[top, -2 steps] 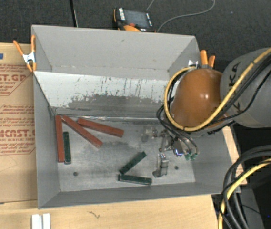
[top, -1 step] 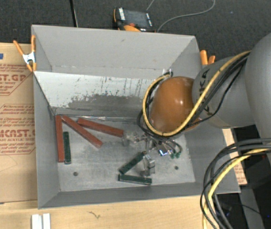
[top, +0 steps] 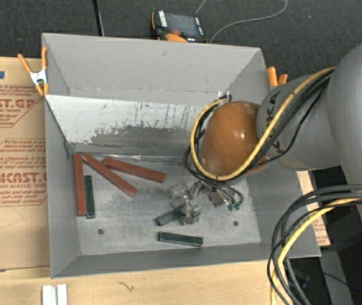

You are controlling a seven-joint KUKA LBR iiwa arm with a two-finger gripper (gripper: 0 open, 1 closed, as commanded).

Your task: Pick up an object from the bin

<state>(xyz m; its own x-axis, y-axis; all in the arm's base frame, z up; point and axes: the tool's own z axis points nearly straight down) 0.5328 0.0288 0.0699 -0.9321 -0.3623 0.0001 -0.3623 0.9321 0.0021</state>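
My gripper (top: 187, 207) hangs low over the bin floor, right of centre, under the orange dome. Its fingers come down at a dark green stick (top: 170, 218) that lies slanted on the floor, and they touch or straddle its right end. I cannot make out whether that stick is clamped. A second dark green stick (top: 180, 238) lies flat just in front, near the bin's front wall.
Three reddish-brown sticks (top: 134, 169) lie fanned at the left of the bin floor, with a dark green stick (top: 89, 196) beside the upright one. The arm and its cables cover the bin's right side.
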